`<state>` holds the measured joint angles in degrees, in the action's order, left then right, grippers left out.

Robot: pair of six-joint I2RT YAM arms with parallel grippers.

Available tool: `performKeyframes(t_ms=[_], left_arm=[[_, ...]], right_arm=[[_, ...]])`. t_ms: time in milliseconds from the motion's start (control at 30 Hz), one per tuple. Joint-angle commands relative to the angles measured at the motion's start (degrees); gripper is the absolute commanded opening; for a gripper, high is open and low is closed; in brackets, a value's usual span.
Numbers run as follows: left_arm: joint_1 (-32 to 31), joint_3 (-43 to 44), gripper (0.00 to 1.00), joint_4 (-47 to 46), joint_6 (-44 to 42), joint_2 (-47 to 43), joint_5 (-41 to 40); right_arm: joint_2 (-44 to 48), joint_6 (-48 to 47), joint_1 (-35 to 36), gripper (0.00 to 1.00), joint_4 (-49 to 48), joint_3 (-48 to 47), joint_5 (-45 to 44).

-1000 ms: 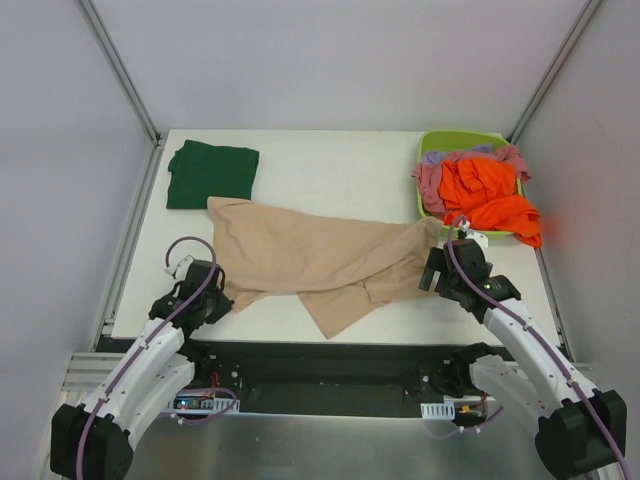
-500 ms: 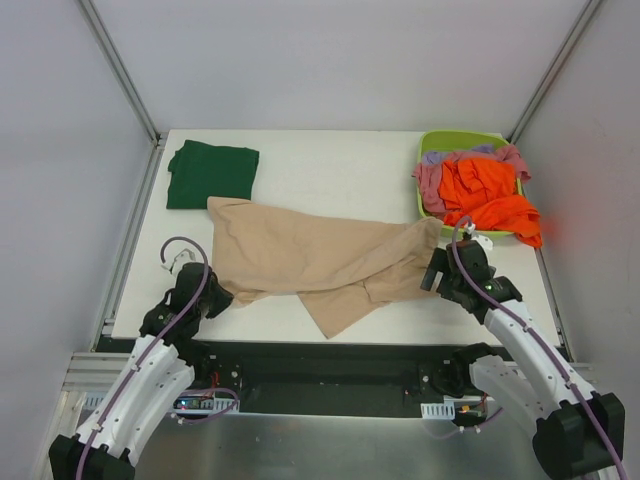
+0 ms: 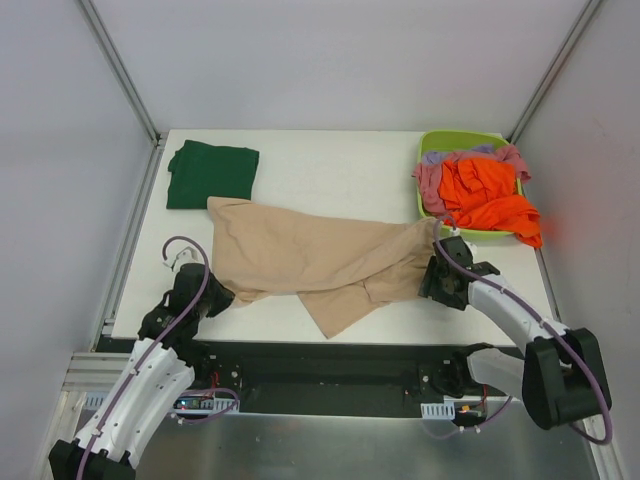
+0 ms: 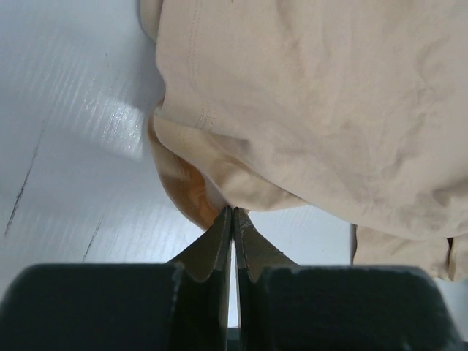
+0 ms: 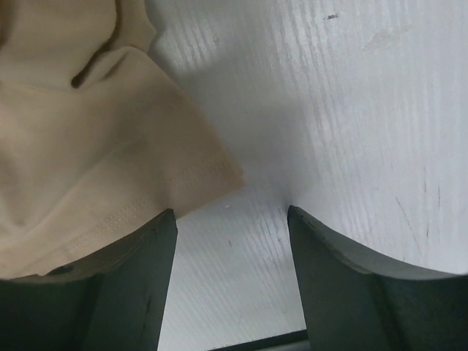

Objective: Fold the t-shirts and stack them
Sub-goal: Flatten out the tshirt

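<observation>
The beige-tan t-shirt [image 3: 320,258] lies spread and crumpled across the front of the white table. My left gripper [image 3: 216,298] is shut on its near-left edge; in the left wrist view the cloth [image 4: 314,110] meets the closed tips [image 4: 232,210] and lifts slightly. My right gripper [image 3: 432,278] is open at the shirt's right end. In the right wrist view a hemmed corner [image 5: 80,146] lies by the left finger [image 5: 131,285], with bare table between the jaws. The dark green t-shirt [image 3: 212,174] lies folded at the back left. Orange [image 3: 485,195], pink [image 3: 428,185] and lilac [image 3: 440,157] shirts are piled in the basket.
The lime-green plastic basket [image 3: 450,137] stands at the back right corner, with the orange shirt hanging over its front rim. The white table [image 3: 340,165] is walled on the left, right and back. Its front edge runs just ahead of both arm bases.
My right gripper has moved down at the beige shirt's right end and is closing. My left gripper has drawn back slightly, still shut on the shirt's edge.
</observation>
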<state>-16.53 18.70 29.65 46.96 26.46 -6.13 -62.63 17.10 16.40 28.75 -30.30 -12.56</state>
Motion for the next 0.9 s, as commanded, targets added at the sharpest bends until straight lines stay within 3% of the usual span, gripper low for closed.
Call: performKeyframes(t_ms=[0,267,467,867], left_arm=[[-0.25,-0.77,0.0,-1.7,-1.61,-1.14,0.95],[-0.25,-1.12,0.0,-1.79,-1.52,-1.41,0.16],[-0.25,-1.21,0.0,-2.05,-1.52,-1.41,0.15],[-0.25,-1.12,0.0,-1.96,-1.7,-1.76,0.15]], right_arm=[[-5.56,0.04,-0.14,0.63,-4.57,-2.39,0.78],[-12.68,1.17,0.03,0.48,-7.22,-3.36,3.33],[-14.98,-0.14,1.78,0.47,-4.41,-5.81,0.08],[-2.41,-3.3,1.53,0.47,-4.23,-5.64,-3.26]])
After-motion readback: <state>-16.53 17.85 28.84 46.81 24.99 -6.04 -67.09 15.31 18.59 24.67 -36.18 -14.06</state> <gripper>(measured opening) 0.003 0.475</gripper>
